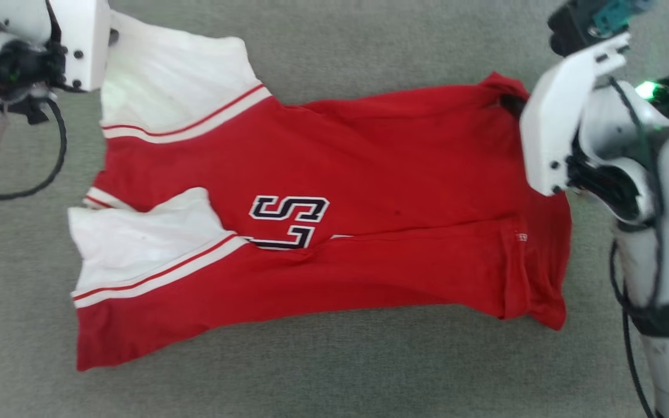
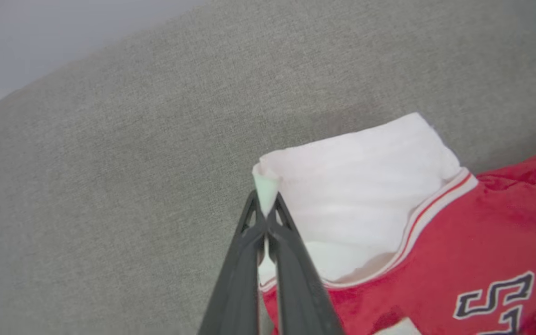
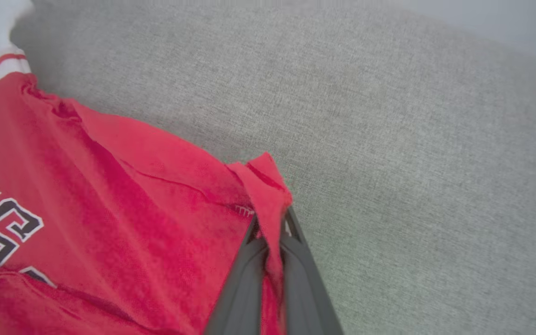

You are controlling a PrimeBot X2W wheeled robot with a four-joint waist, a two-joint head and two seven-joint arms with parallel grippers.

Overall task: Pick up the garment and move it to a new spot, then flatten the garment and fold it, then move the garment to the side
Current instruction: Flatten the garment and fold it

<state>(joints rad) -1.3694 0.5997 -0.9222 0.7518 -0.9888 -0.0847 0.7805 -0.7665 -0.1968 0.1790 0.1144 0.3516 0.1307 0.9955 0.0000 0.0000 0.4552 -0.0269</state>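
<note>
Garment (image 1: pixel 381 162) lies spread, partly folded over, on grey fabric surface (image 1: pixel 334 371). My left tool (image 2: pixel 264 207) is clamped on white sleeve corner (image 2: pixel 265 179), right tool (image 3: pixel 271 228) clamped on red hem corner (image 3: pixel 268 177). Soft, light, floppy, I reckon; corners grip best, middle would sag.

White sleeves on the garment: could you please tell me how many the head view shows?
2. One sleeve lies at the upper left of the garment, its corner pinched by the left pincer; the other lies just below it.
</note>
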